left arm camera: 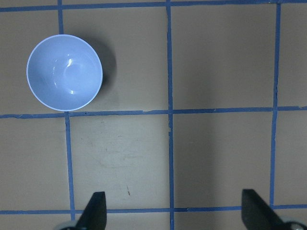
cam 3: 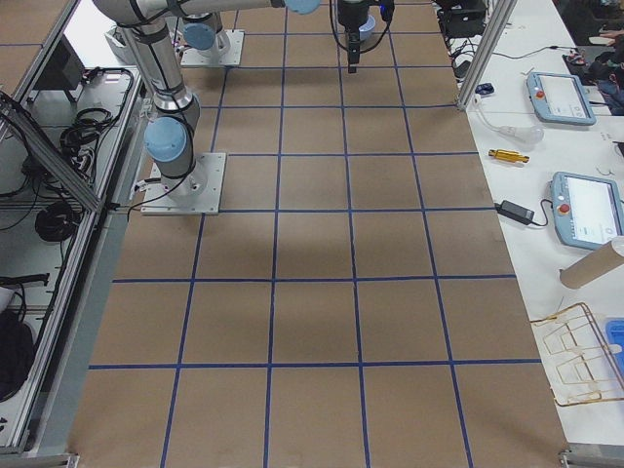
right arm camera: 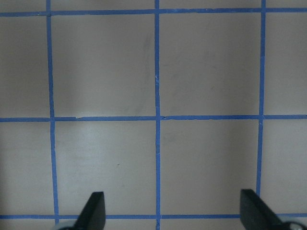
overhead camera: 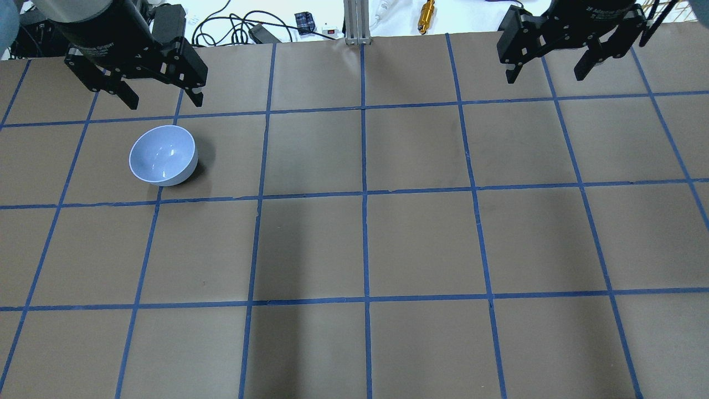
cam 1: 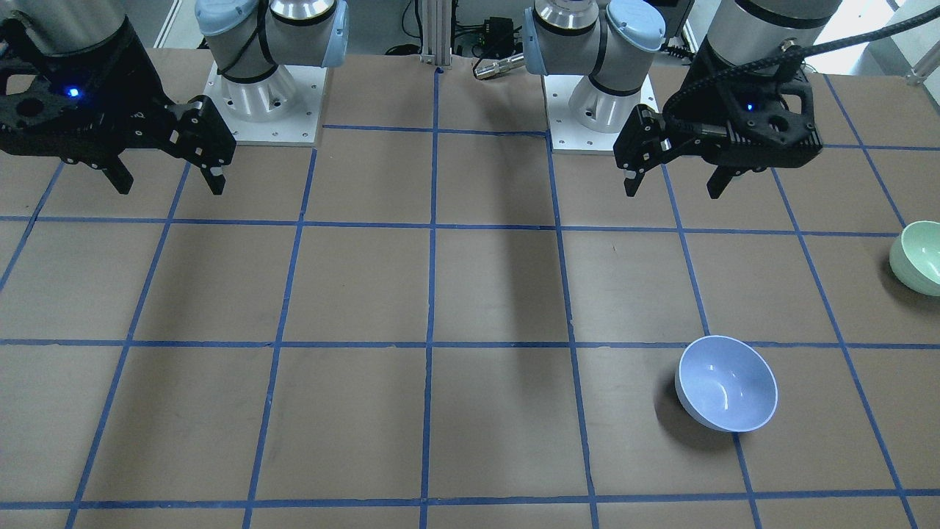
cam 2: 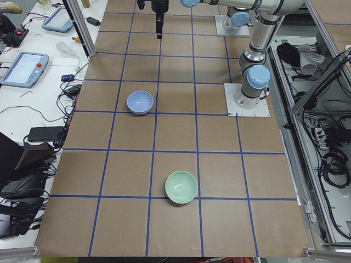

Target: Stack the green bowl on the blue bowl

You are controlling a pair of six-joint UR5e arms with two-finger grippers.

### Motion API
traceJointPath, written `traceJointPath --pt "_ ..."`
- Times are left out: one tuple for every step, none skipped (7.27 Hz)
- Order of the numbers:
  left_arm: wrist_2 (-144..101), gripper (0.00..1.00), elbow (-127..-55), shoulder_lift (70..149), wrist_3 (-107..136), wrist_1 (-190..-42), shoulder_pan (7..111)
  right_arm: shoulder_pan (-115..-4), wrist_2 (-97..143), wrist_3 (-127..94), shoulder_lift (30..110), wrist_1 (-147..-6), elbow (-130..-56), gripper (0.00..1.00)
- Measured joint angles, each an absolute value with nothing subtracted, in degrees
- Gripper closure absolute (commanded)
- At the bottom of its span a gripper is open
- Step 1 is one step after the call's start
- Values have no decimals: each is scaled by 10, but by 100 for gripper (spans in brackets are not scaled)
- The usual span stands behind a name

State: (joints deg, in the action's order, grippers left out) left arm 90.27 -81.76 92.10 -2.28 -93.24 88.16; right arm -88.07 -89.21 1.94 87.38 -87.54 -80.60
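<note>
The blue bowl (cam 1: pixel 725 382) stands upright and empty on the table, also in the overhead view (overhead camera: pixel 162 154), the exterior left view (cam 2: pixel 140 102) and the left wrist view (left arm camera: pixel 64 72). The green bowl (cam 1: pixel 918 257) stands upright, apart from it, toward the table's end on my left (cam 2: pixel 181 187); it is outside the overhead view. My left gripper (cam 1: pixel 672 189) (overhead camera: pixel 165 104) hangs open and empty above the table, near the blue bowl. My right gripper (cam 1: pixel 171 189) (overhead camera: pixel 544 78) is open and empty, far on the other side.
The brown table (overhead camera: pixel 421 244) carries a blue tape grid. The two arm bases (cam 1: pixel 264 95) (cam 1: pixel 598 103) stand at the robot's edge. An aluminium post (overhead camera: pixel 354 22) and cables lie at the far edge. Tablets (cam 2: pixel 22 68) rest on a side bench.
</note>
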Motion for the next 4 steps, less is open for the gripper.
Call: traceJointPath --pt "903 0 -817 921 -24 -932 882 -881 -892 19 874 -875 -806 0" --pt "903 0 -818 920 -26 -933 882 -881 -892 19 874 -875 -806 0" --pt "903 0 -819 920 -28 -934 882 -881 -892 19 874 -875 -806 0" --pt "903 0 -821 919 -30 -934 881 -881 -892 19 874 -875 -806 0"
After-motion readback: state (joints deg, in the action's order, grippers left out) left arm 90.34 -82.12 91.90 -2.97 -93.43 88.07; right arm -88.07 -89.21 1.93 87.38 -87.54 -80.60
